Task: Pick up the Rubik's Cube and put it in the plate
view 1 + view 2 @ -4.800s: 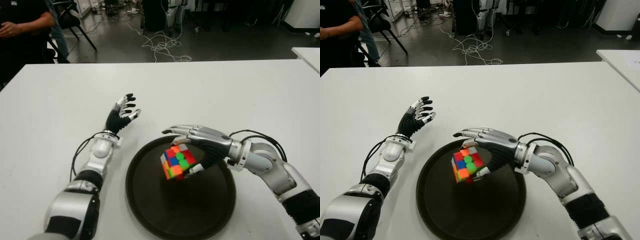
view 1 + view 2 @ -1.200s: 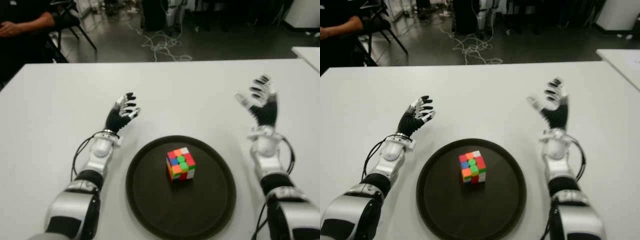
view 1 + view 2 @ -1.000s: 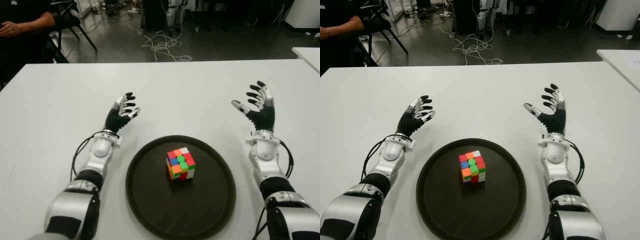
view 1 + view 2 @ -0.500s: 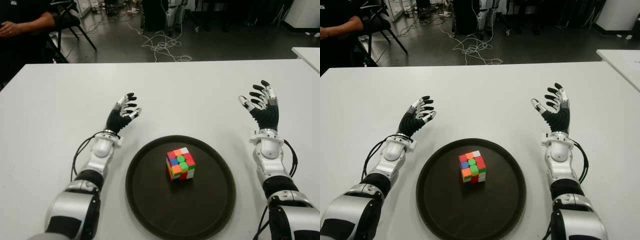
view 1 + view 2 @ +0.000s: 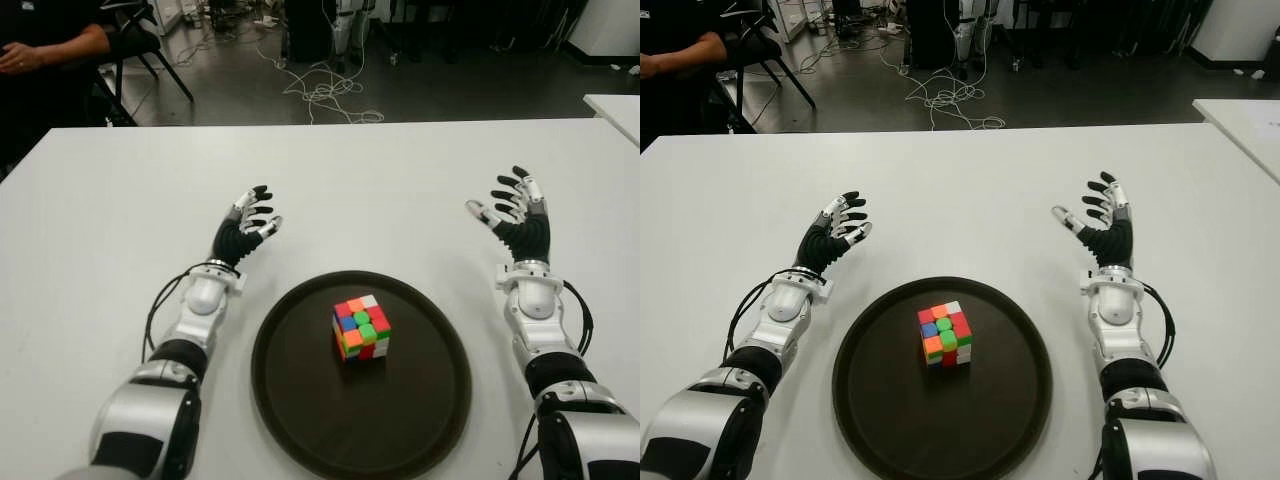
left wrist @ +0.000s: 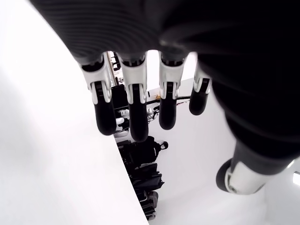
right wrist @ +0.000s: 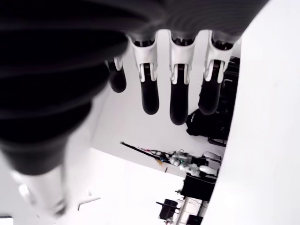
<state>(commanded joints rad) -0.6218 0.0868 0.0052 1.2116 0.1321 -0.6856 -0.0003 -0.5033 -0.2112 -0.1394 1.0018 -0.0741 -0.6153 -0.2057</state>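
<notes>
Cube (image 5: 361, 327) resting mid-plate (image 5: 300, 420), job apparently done. Left robot hand (image 5: 243, 228) at ten o'clock, right robot hand (image 5: 517, 213) at two: spread, empty, clear of bench (image 5: 400, 180).

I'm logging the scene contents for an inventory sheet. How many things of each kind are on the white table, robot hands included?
Rubik's Cube: 1
Plate: 1, holding the cube
Robot hands: 2, left hand and right hand, both open and empty, either side of the plate
Total: 4
</notes>
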